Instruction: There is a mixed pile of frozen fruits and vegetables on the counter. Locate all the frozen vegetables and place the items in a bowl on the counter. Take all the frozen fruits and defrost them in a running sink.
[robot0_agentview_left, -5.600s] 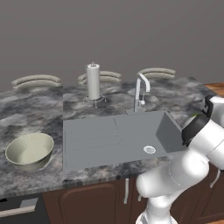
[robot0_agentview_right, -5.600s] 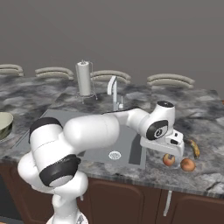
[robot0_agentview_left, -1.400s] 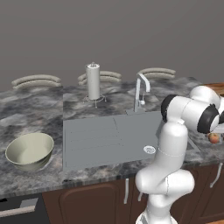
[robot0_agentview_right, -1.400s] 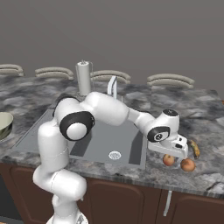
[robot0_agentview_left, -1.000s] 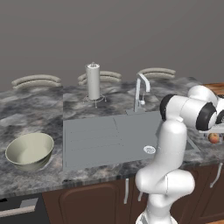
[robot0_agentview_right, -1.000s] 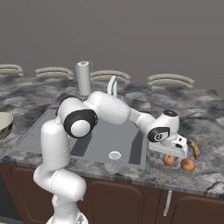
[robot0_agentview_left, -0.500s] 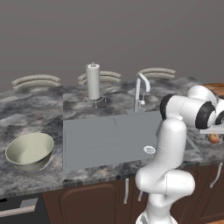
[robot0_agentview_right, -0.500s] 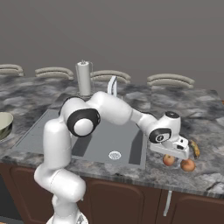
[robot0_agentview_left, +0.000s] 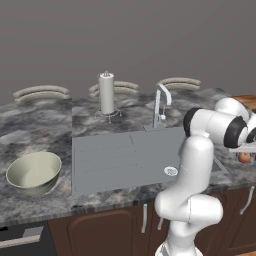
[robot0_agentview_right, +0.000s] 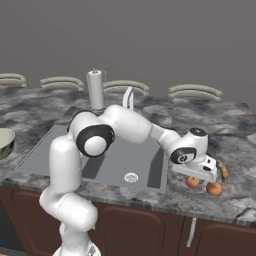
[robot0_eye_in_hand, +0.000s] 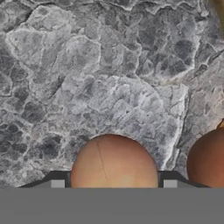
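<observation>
Fruit (robot0_eye_in_hand: 113, 161) near the counter's (robot0_agentview_right: 235, 145) front right edge now sits between the gripper's (robot0_eye_in_hand: 113, 183) closing fingers, nearly grasped for the sink (robot0_agentview_left: 125, 155)

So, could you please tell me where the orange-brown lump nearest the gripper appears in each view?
Left base view: the orange-brown lump sits at the far right edge, under the hand.
Right base view: lower right, the left one of two lumps on the counter.
Hand view: bottom centre.
Shared landmark: the sink drain, left of the lump in both base views.
</observation>
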